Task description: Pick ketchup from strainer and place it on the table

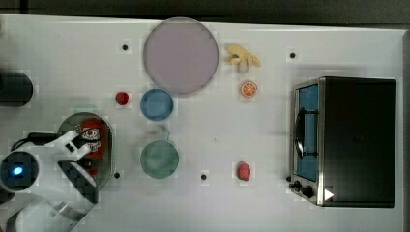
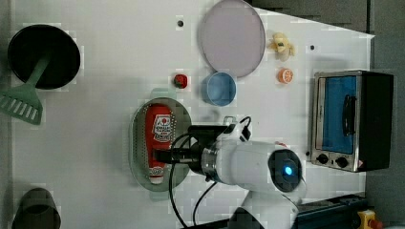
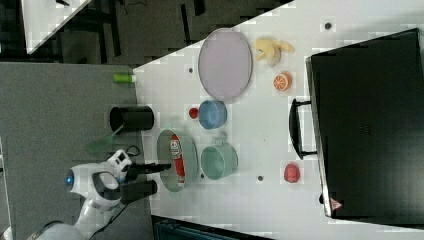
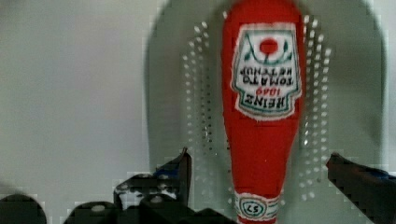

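Right now, in the top view, you have the gripper [image 1: 82, 145] over the strainer [image 1: 107, 159], which sits near the top view's left edge of the table [image 1: 212, 130]. The ketchup [image 1: 95, 140] lies inside the strainer, partly covered by the white arm. To the top view's right of the strainer stands a green cup [image 1: 159, 158], with a blue bowl [image 1: 156, 104] and a small red fruit [image 1: 122, 98] above it, a large grey plate [image 1: 181, 55] beyond those, and a toaster oven [image 1: 345, 141] at the top view's far right.

Next, in the left view you can see the whole ketchup [image 2: 159, 138] lying lengthwise in the strainer [image 2: 138, 143], white cap toward the bottom of the frame. The gripper [image 2: 165, 156] comes in from the left view's right, over the bottle's narrow neck end. A black container [image 2: 44, 56] with a green spatula [image 2: 23, 101] sits at the left view's upper left.

Then, in the right view, your gripper [image 3: 157, 177] shows two dark fingers [image 3: 150, 168] spread apart, reaching from the right view's left toward the strainer [image 3: 167, 150], where the ketchup [image 3: 177, 160] lies near the strainer's middle.

Finally, the wrist view looks straight down on the ketchup [image 4: 261, 112] resting on the strainer's [image 4: 355, 93] perforated floor. The jaws stand wide apart, one finger [image 4: 180, 170] on each side of the bottle's neck, neither touching it, so nothing is gripped.
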